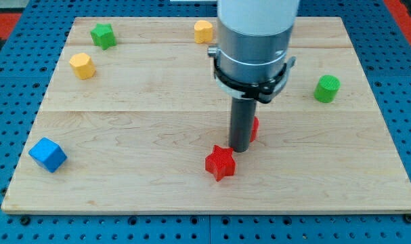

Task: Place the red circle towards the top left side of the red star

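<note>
We are seeing the red circle (254, 128) only as a sliver behind the rod, lying just to the upper right of the red star (220, 163). So the job is not yet done: the circle is still needing to go round to the star's upper left. My tip (240, 149) is sitting between the two, a bare rod with nothing to open or close. The wooden board (124, 176) is holding no containers.

Robotics lab bench, blue perforated base plate (15, 81), wooden board (151, 129), industrial arm housing (254, 41) overhead
</note>
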Action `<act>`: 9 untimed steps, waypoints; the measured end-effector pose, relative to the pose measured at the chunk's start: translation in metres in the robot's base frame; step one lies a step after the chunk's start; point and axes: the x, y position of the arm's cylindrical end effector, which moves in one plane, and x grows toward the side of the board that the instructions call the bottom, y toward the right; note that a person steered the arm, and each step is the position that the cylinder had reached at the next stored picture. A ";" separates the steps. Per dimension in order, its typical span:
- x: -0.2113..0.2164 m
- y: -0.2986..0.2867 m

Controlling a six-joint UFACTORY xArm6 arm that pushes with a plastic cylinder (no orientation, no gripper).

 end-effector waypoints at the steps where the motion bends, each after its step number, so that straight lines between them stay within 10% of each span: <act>1: 0.000 0.012; 5: -0.029 0.092; 7: -0.011 -0.058; 9: 0.027 -0.087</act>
